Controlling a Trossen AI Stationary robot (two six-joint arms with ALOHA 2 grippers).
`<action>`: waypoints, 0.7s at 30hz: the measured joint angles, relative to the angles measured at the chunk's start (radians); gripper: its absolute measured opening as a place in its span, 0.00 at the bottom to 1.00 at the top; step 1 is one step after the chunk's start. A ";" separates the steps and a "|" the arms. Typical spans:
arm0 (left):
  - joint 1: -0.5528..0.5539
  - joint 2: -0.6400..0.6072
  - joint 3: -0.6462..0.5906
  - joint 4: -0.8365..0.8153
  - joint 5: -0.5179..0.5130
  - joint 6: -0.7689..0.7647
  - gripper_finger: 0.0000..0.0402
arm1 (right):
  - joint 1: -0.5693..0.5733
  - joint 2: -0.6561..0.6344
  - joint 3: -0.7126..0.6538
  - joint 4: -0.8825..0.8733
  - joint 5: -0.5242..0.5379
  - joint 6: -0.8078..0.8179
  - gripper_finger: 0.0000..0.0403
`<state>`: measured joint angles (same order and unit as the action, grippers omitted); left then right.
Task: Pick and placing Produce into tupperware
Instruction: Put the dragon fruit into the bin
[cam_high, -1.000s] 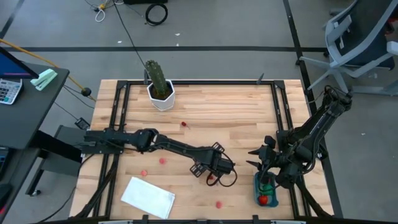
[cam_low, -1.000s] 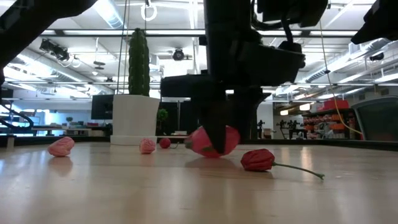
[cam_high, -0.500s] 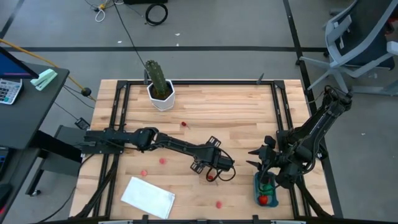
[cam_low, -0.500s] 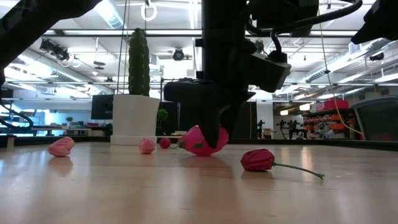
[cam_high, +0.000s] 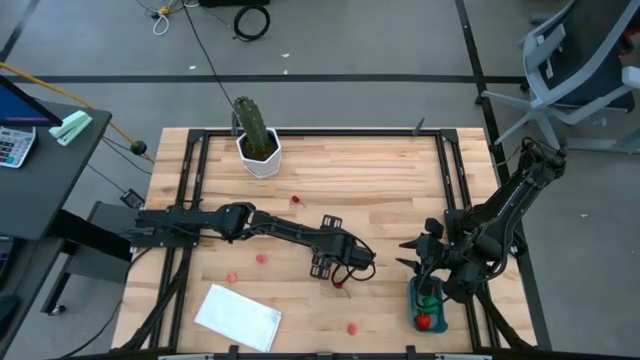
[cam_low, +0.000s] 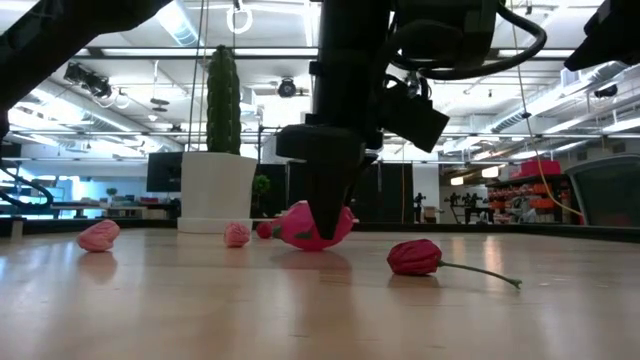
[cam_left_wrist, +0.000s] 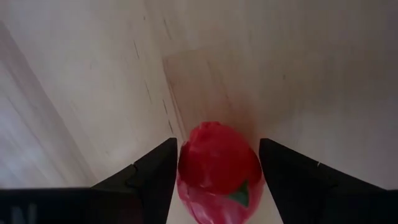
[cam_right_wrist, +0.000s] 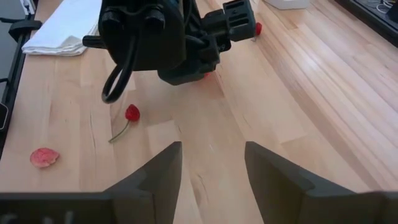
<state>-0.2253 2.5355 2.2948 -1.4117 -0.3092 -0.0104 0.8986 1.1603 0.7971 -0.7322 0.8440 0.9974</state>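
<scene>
Produce sits pinched in our left gripper (cam_left_wrist: 217, 171): a red toy fruit (cam_left_wrist: 219, 167), its long axis level, across the fingers (cam_left_wrist: 152, 174). It rests on the table (cam_high: 380, 190) near the middle front. Our right gripper (cam_right_wrist: 211, 168) waits spread over the table, behind and left of the tupperware (cam_high: 428, 305) at the front right. We read no writing.

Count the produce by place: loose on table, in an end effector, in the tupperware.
Produce loose on table: 5
In left end effector: 1
In right end effector: 0
In tupperware: 2
Total: 8
</scene>
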 joint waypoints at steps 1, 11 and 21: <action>0.000 0.000 0.000 0.000 0.000 0.000 0.58 | 0.000 0.000 0.000 0.000 0.000 0.000 0.46; 0.000 -0.002 0.001 0.000 0.050 -0.046 0.51 | 0.000 0.000 0.000 0.000 0.000 -0.001 0.46; -0.010 -0.002 0.001 -0.053 0.052 -0.058 0.56 | 0.000 0.000 0.000 0.000 0.000 -0.004 0.46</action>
<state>-0.2350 2.5340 2.2959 -1.4647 -0.2573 -0.0680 0.8986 1.1603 0.7971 -0.7323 0.8436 0.9932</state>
